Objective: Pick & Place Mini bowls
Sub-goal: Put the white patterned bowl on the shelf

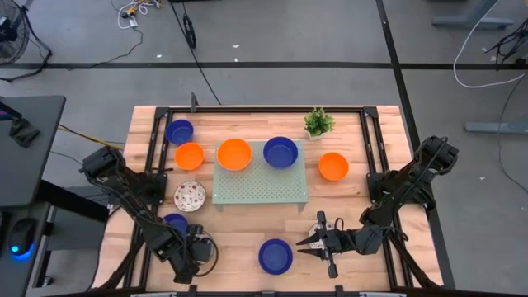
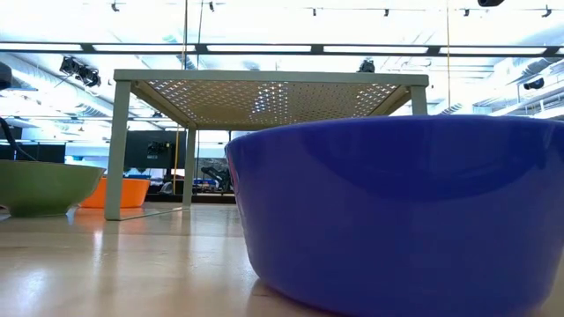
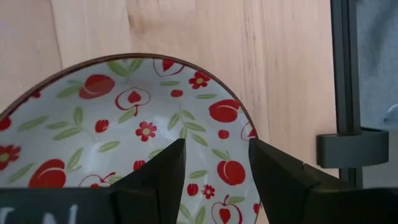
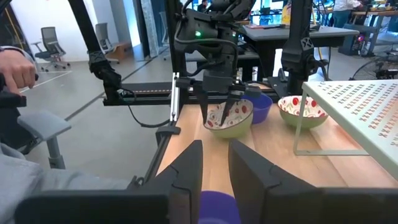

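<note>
Mini bowls lie across the table: an orange one (image 1: pixel 234 154) and a dark blue one (image 1: pixel 280 152) rest on the pale green tray (image 1: pixel 261 191). Orange bowls (image 1: pixel 189 155) (image 1: pixel 333 166), blue bowls (image 1: pixel 179 131) (image 1: pixel 176 223) and a red-patterned bowl (image 1: pixel 190 196) sit on the wood. My left gripper (image 1: pixel 196 247) is open at the near left, over another red-patterned bowl (image 3: pixel 124 118) (image 4: pixel 229 121). My right gripper (image 1: pixel 312 242) is nearly closed, level, pointing left at a blue bowl (image 1: pixel 275 256) (image 2: pixel 397 211) by the near edge. My left gripper comes down from above at the patterned bowl's rim (image 3: pixel 244 121). One finger (image 3: pixel 155 180) stands over the inside and the other finger (image 3: pixel 280 180) over the rim. Whether they touch the bowl, I cannot tell.
A small potted plant (image 1: pixel 318 122) stands at the tray's far right corner. Black frame rails (image 1: pixel 153 157) run along the table's left, right and far sides. Bare wood lies between the two near bowls. A person's hand (image 4: pixel 15 68) shows beyond the table.
</note>
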